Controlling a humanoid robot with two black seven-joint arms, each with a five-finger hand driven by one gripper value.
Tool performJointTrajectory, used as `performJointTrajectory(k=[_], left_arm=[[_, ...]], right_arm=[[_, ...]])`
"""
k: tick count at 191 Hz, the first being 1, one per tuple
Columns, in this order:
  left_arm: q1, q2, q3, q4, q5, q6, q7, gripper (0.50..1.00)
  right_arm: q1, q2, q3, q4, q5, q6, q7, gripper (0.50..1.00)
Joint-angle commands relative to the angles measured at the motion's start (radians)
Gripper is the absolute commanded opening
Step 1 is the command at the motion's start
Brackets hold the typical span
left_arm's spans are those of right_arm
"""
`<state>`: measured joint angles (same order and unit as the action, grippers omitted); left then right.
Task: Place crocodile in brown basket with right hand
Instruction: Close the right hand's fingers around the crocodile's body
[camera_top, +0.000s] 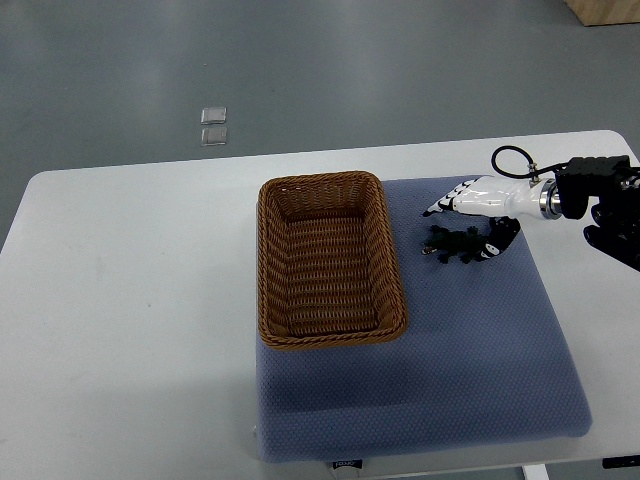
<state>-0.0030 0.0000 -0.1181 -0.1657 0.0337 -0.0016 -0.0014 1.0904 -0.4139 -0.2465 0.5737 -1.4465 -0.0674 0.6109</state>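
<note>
Small dark crocodile (460, 244) flat on the blue mat (480, 360), near the brown basket (268, 260) at its 3 o'clock, not touching. Long body lying across, from 9 to 3 o'clock. Right hand (480, 197) just at the toy's 12 o'clock, fingers (445, 206) stretched out, holding nothing. Probably only a small dip toward 6 o'clock needed to grab. Left hand nowhere to be seen.

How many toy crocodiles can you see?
1. The crocodile lies on the blue mat, just right of the brown basket, beside the right robot hand. The basket looks empty, so none hide there.
</note>
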Motion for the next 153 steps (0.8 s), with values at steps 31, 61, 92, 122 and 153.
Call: performJointTrajectory(k=[31, 61, 92, 122, 153], left_arm=[[0.000, 0.000, 0.000, 0.000, 0.000, 0.000, 0.001, 1.000], [0.000, 0.000, 0.000, 0.000, 0.000, 0.000, 0.000, 1.000], [0.000, 0.000, 0.000, 0.000, 0.000, 0.000, 0.000, 1.000], [0.000, 0.000, 0.000, 0.000, 0.000, 0.000, 0.000, 1.000], [0.000, 0.000, 0.000, 0.000, 0.000, 0.000, 0.001, 1.000]], right_arm=[[-0.003, 0.000, -0.007, 0.000, -0.002, -0.002, 0.000, 0.748], [-0.003, 0.000, -0.010, 0.000, -0.003, -0.017, 0.000, 0.643], [-0.001, 0.000, -0.010, 0.000, -0.003, -0.018, 0.000, 0.554], [0.000, 0.000, -0.003, 0.000, -0.003, -0.018, 0.000, 0.509], [0.000, 0.000, 0.003, 0.000, 0.002, -0.018, 0.000, 0.500]])
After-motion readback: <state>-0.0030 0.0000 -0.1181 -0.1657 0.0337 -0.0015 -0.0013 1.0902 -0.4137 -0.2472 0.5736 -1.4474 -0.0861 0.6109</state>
